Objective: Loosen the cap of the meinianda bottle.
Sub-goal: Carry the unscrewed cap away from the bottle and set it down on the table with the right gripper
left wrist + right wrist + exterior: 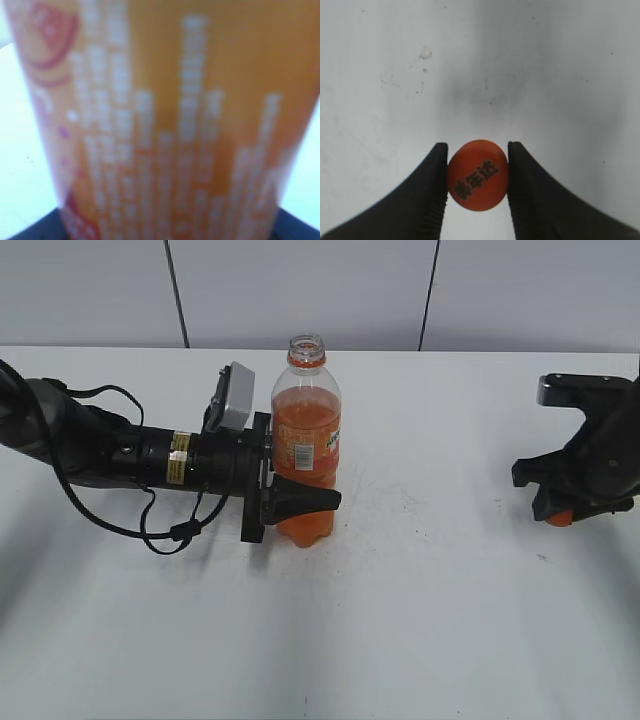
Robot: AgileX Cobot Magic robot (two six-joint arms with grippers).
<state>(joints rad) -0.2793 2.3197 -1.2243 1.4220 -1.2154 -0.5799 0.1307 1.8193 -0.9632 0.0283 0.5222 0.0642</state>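
Observation:
The meinianda bottle (306, 445) stands upright in the middle of the white table, its neck open with no cap on it. My left gripper (300, 502) is shut on the bottle's lower body from the left. In the left wrist view the orange label (170, 125) fills the frame, blurred. My right gripper (562, 508) is at the far right, away from the bottle, shut on the orange cap (559, 519). In the right wrist view the cap (478, 175), with dark characters on top, sits between the two black fingers (478, 180) above the table.
The white table (430, 620) stretches wide around the bottle. A grey panelled wall (300, 290) runs behind the table's back edge. The left arm's black cables (150, 525) lie on the table at left.

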